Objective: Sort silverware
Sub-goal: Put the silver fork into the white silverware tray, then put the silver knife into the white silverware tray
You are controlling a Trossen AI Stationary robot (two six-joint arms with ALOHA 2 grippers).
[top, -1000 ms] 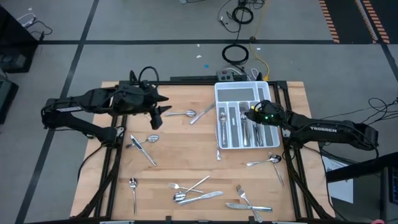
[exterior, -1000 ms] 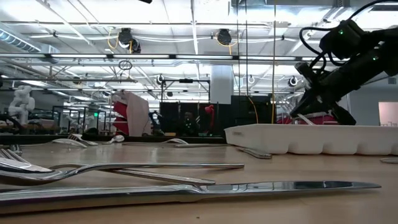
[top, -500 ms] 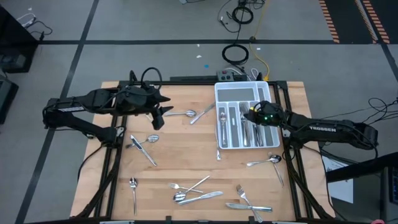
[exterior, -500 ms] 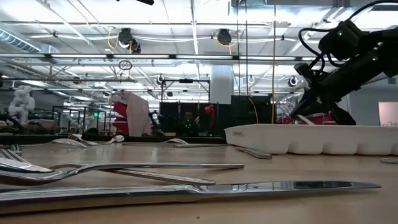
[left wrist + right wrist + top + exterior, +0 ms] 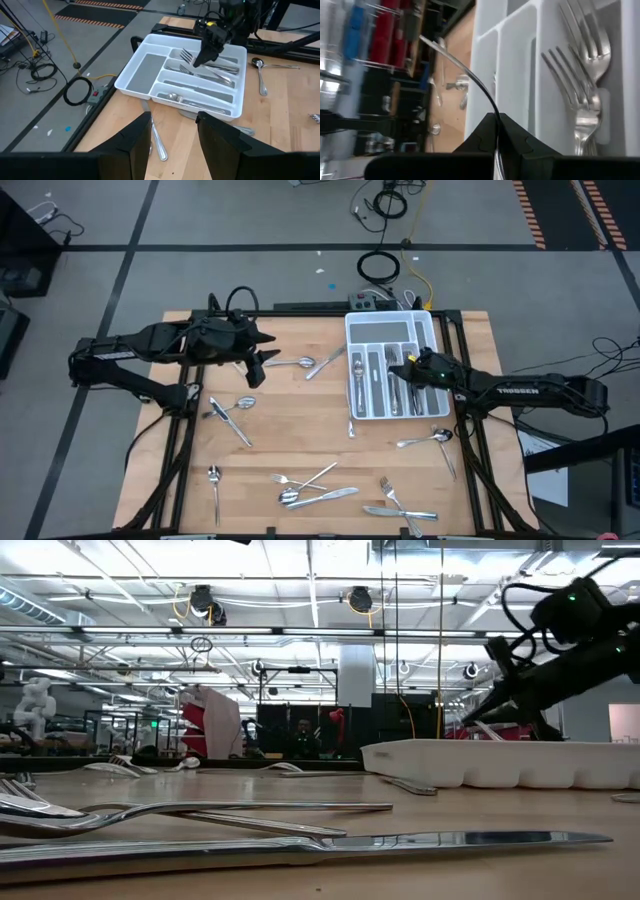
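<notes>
The white tray [image 5: 392, 330] stands at the table's far right, with forks [image 5: 580, 75] and other silverware lying in its compartments. My right gripper [image 5: 395, 368] hangs low over the tray's middle, shut on a slim curved piece of silverware [image 5: 465, 75]. That piece shows edge-on, so I cannot tell its kind. My left gripper [image 5: 258, 365] is open above the table's far left, holding nothing. Loose silverware lies flat on the wood, such as a spoon [image 5: 300, 363] and a knife [image 5: 232, 425]. My right gripper pinches the slim piece [image 5: 495, 122] partway along between its two fingers. It comes from the table's right side, slanting down. The piece sticks out on both sides of the fingertips, curving, clear above the tray [image 5: 520, 50].
More spoons, forks and knives lie scattered over the near half of the table, among them a cluster [image 5: 315, 485], a fork [image 5: 395, 500] and a spoon [image 5: 425, 440]. A power strip [image 5: 375, 302] and cables lie just beyond the far edge.
My right gripper has sunk a little over the tray and rolled about its own line, still shut on the slim piece, which now lies flatter above the compartments.
</notes>
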